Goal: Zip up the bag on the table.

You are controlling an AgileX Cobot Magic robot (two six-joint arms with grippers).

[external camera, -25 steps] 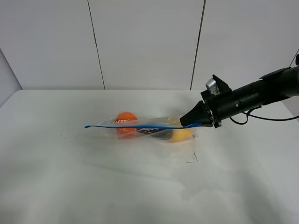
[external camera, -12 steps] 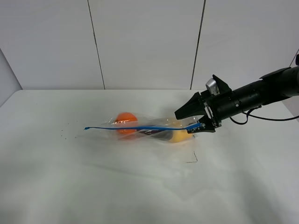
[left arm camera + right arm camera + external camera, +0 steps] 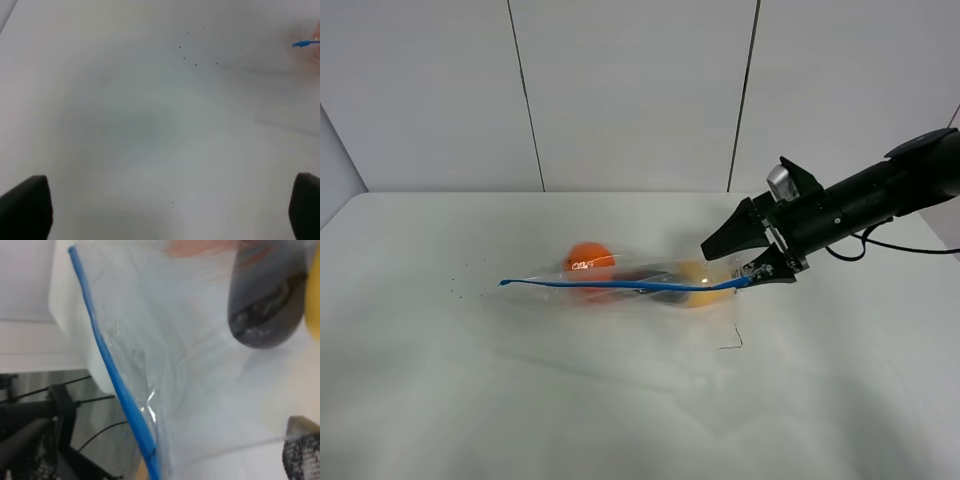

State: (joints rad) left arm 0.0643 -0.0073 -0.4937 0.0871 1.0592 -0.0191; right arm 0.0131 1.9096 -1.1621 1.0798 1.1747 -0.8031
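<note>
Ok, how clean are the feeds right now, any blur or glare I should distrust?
Exterior high: sharp, soft even light, faint shadow under the bag. Left wrist: soft, mostly bare table, zip strip tip at the frame edge. Right wrist: very close, fruit blurred through crinkly plastic.

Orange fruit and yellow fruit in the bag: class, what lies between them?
A dark purple fruit lies between the orange fruit and yellow fruit, seen in the high view.
</note>
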